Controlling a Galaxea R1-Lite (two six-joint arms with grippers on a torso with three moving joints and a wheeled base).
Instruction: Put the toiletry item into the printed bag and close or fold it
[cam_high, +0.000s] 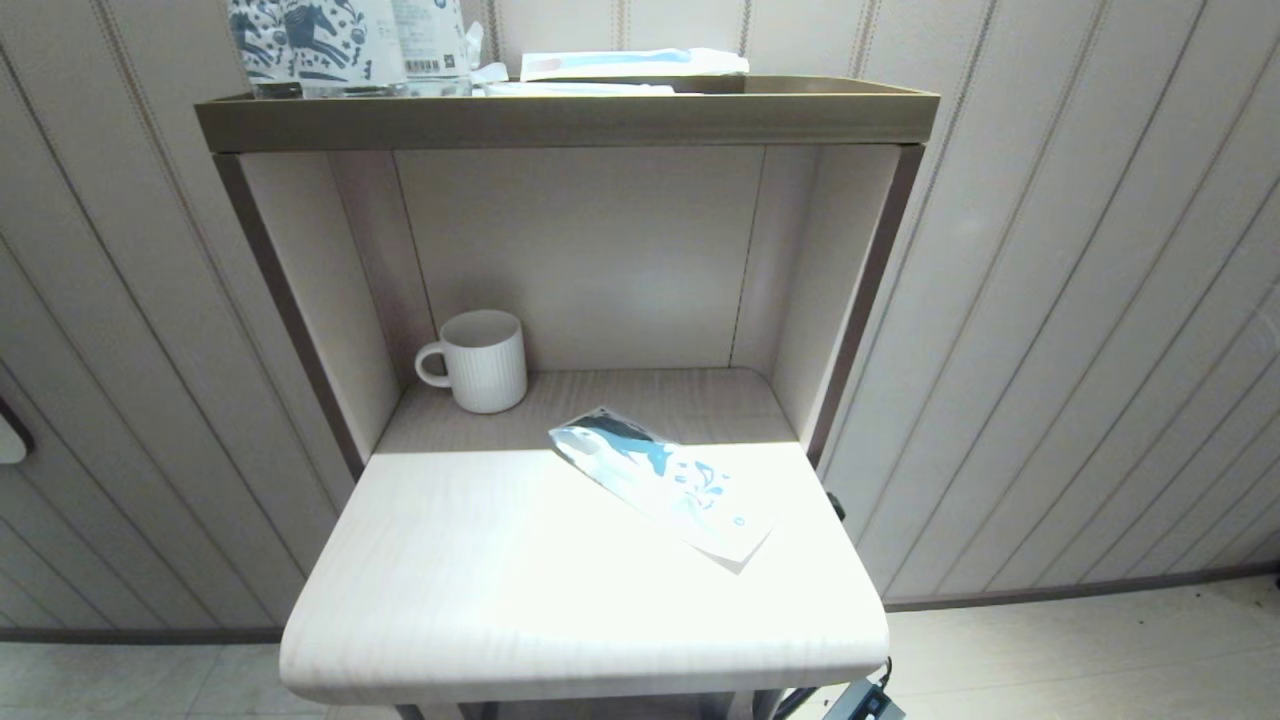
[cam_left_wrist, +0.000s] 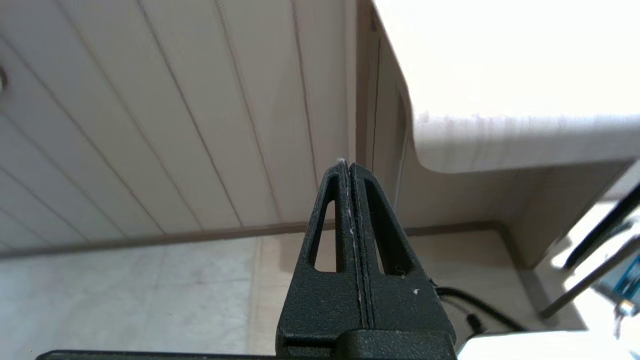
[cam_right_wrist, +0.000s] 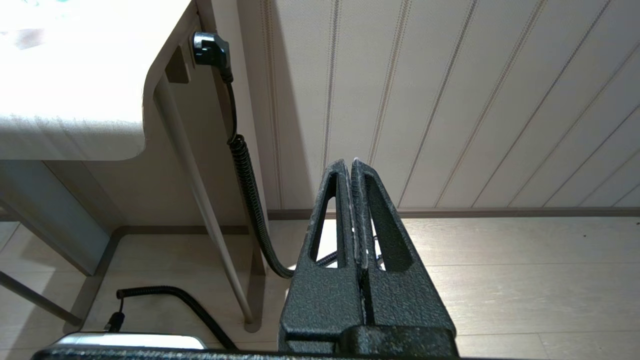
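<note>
The printed bag (cam_high: 660, 480) lies flat and slanted on the right half of the pale tabletop (cam_high: 500, 600), its dark blue horse end toward the alcove. I see no slim off-white toiletry packet lying loose on the tabletop, and I cannot tell whether it is inside the bag. Neither arm shows in the head view. My left gripper (cam_left_wrist: 348, 165) is shut and empty, hanging below the table's left front corner (cam_left_wrist: 500, 145). My right gripper (cam_right_wrist: 351, 162) is also shut on nothing, low beside the table's right front corner (cam_right_wrist: 70, 140).
A ribbed white mug (cam_high: 480, 360) stands at the back left of the alcove. On the top shelf (cam_high: 560, 118) stand upright horse-printed packs (cam_high: 330, 45) and flat white packets (cam_high: 632, 63). A coiled black cable (cam_right_wrist: 247, 180) hangs by the table's right leg.
</note>
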